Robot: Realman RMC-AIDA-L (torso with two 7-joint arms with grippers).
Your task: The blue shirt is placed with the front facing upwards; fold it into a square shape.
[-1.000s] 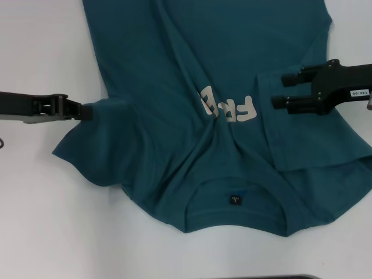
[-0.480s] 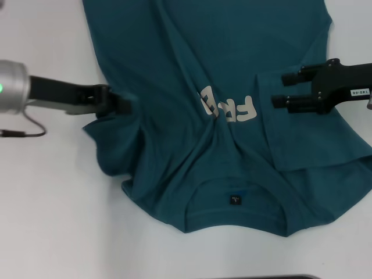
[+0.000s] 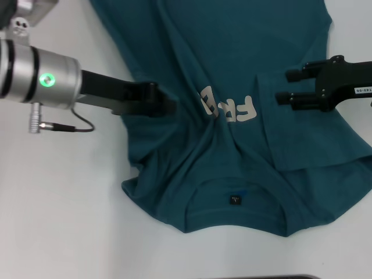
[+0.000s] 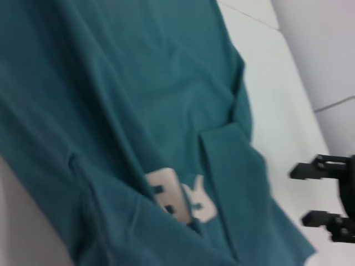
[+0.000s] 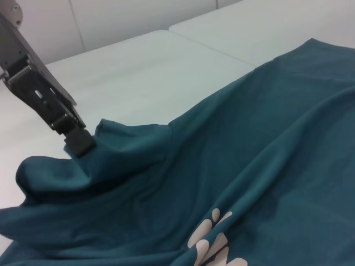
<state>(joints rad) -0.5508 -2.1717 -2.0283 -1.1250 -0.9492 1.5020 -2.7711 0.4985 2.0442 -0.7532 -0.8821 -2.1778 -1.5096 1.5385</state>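
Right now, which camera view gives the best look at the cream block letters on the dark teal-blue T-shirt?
The head view: the cream block letters sit nearly whole on the dark teal-blue T-shirt, partly creased, between the left gripper and right gripper. The left wrist view shows some letters partly hidden by a fold; the right wrist view catches only their edge.

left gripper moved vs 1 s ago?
Yes. The left gripper, shut on the blue shirt sleeve, dragged it inward toward the chest lettering.

Silver left arm (image 3: 40, 78), green light; black right gripper (image 3: 283, 86).
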